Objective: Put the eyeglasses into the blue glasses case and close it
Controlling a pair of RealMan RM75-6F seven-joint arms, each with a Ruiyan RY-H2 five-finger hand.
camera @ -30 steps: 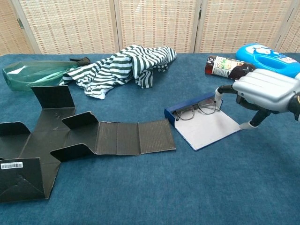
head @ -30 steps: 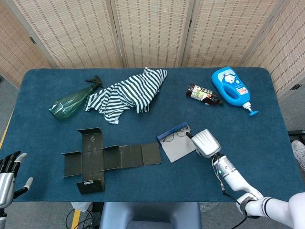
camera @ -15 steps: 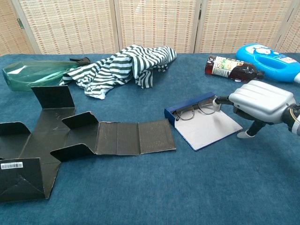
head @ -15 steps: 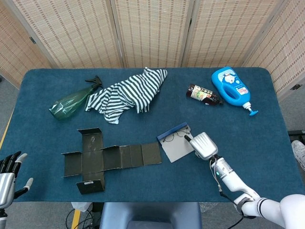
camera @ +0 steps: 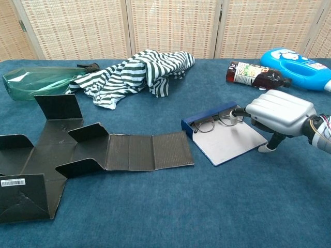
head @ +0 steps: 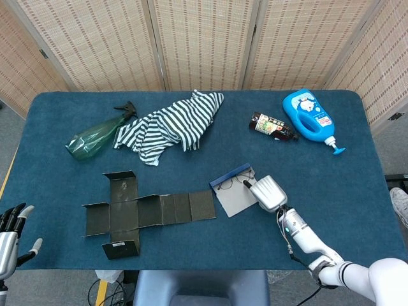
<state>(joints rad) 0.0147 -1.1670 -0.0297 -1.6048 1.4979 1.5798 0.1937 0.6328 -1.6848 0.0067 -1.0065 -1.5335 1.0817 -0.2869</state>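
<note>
chest view — fingertip [camera: 239,111] touching eyeglasses [camera: 214,120] — right hand [camera: 279,113].

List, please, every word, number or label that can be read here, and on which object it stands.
No text reads clearly.
Brown bottle: printed label, too blurred.
Blue bottle: cartoon face, lettering too small.
Flattened black carton: white barcode sticker, digits too small.

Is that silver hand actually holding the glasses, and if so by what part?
It cannot be told. A fingertip of the right hand reaches the right end of the eyeglasses; no grip shows. The left hand holds nothing.
</note>
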